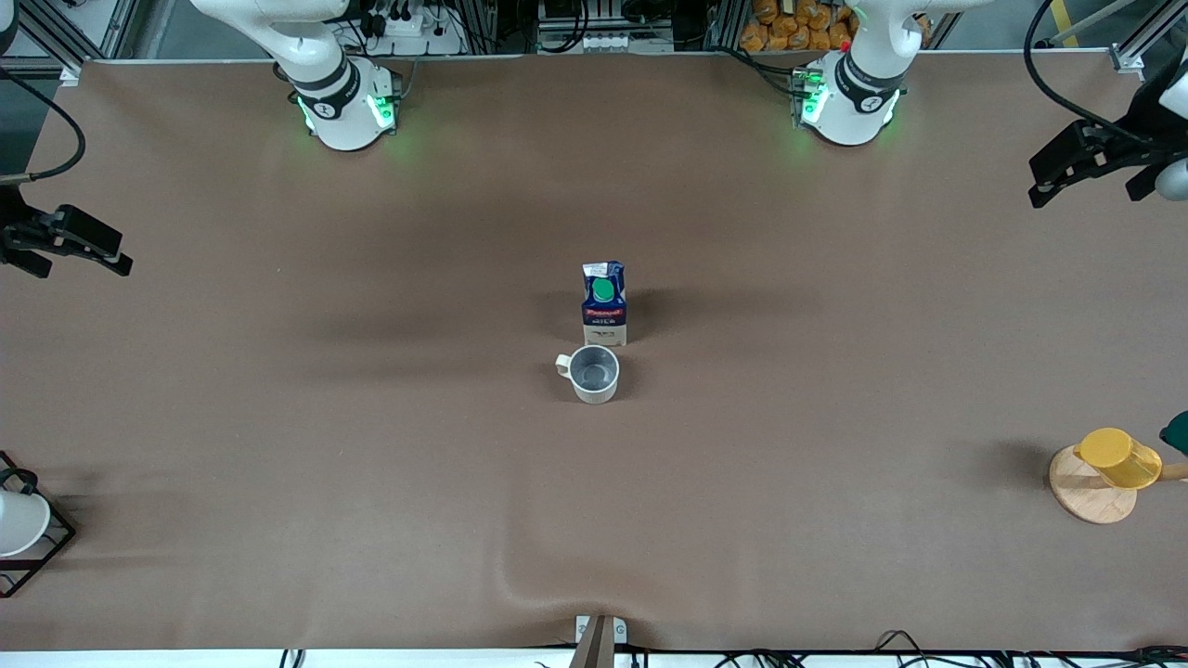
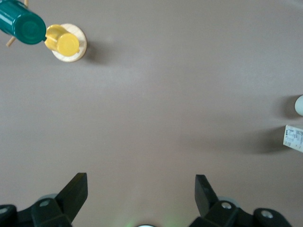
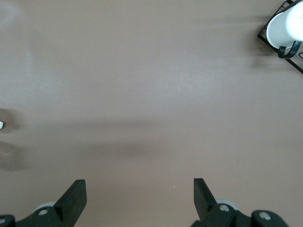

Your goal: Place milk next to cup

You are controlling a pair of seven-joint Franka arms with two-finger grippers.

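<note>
The milk [image 1: 604,303], a dark-blue carton with a green cap, stands upright mid-table. The cup [image 1: 592,373], a beige-grey mug with a grey inside, stands just nearer to the front camera, close beside the carton. My left gripper [image 1: 1038,181] hangs open and empty over the left arm's end of the table, far from both. Its wrist view [image 2: 140,183] shows slivers of the milk [image 2: 293,138] and the cup [image 2: 299,105] at the frame's edge. My right gripper [image 1: 121,255] hangs open and empty over the right arm's end; in its wrist view [image 3: 138,187] only bare table lies between the fingers.
A yellow cup [image 1: 1118,457] sits on a round wooden stand [image 1: 1091,496] with a dark-green object [image 1: 1177,431] beside it, at the left arm's end near the front. A white cup [image 1: 19,521] sits in a black wire rack [image 1: 46,547] at the right arm's end.
</note>
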